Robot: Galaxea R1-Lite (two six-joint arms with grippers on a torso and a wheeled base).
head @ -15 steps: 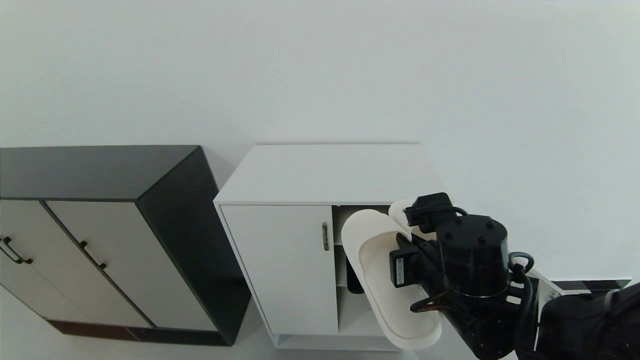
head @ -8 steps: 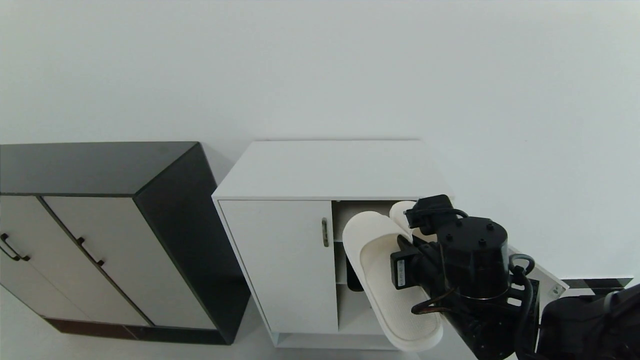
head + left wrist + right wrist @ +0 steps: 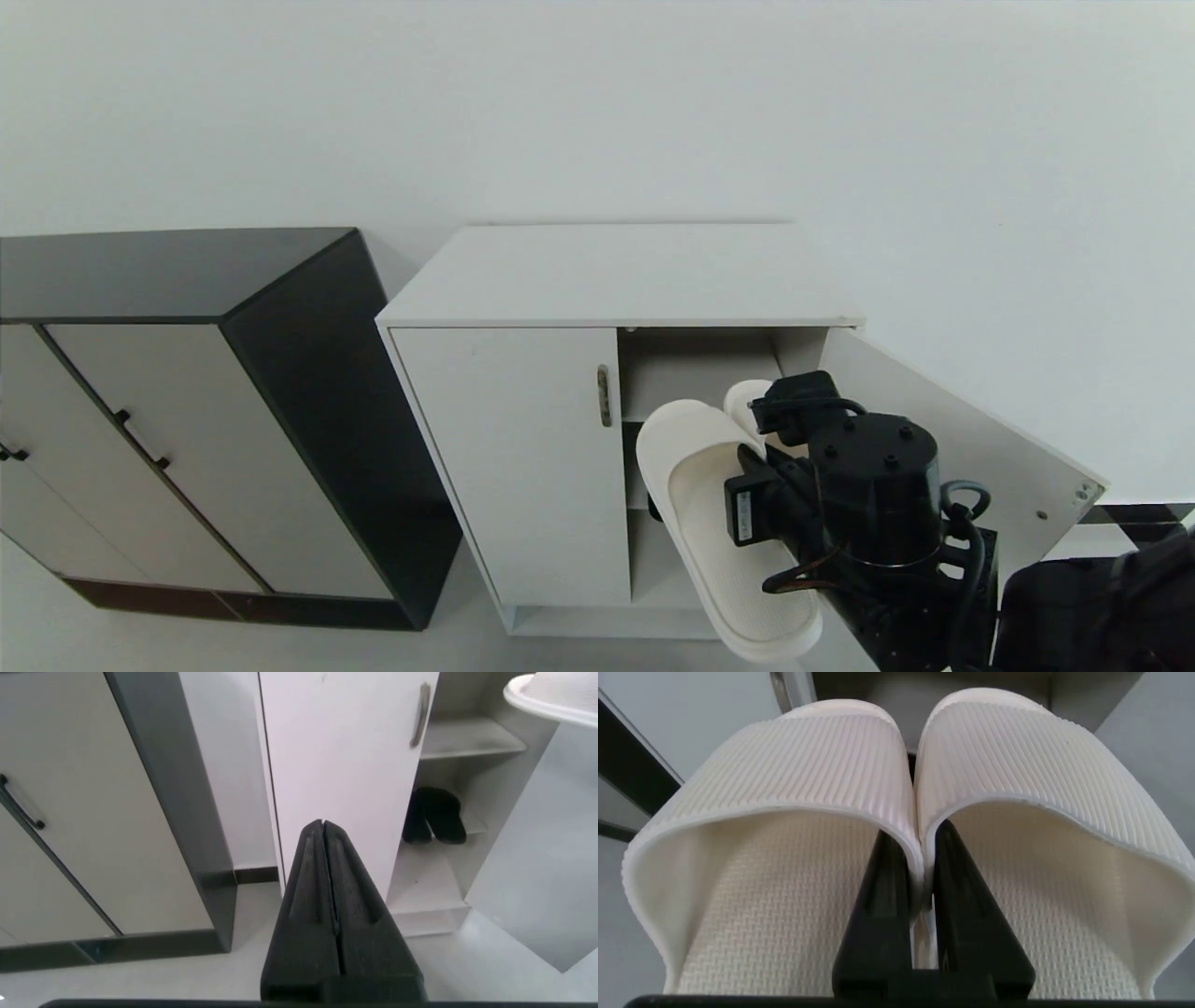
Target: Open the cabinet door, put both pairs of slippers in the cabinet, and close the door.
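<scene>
Slippers [image 3: 714, 532] hang clamped in right gripper [image 3: 915, 873] before open cabinet [image 3: 616, 275].

Of the white slippers [image 3: 719, 523], the far one is mostly hidden by the right arm [image 3: 873, 485]; the black slippers [image 3: 653, 509] are largely covered by the near one.

- A black cupboard [image 3: 317, 420] is standing against the pale wall [image 3: 597, 112], showing two beige doors [image 3: 187, 467] with dark handles [image 3: 140, 437].
- A grey floor [image 3: 93, 644] is running beneath it.
</scene>
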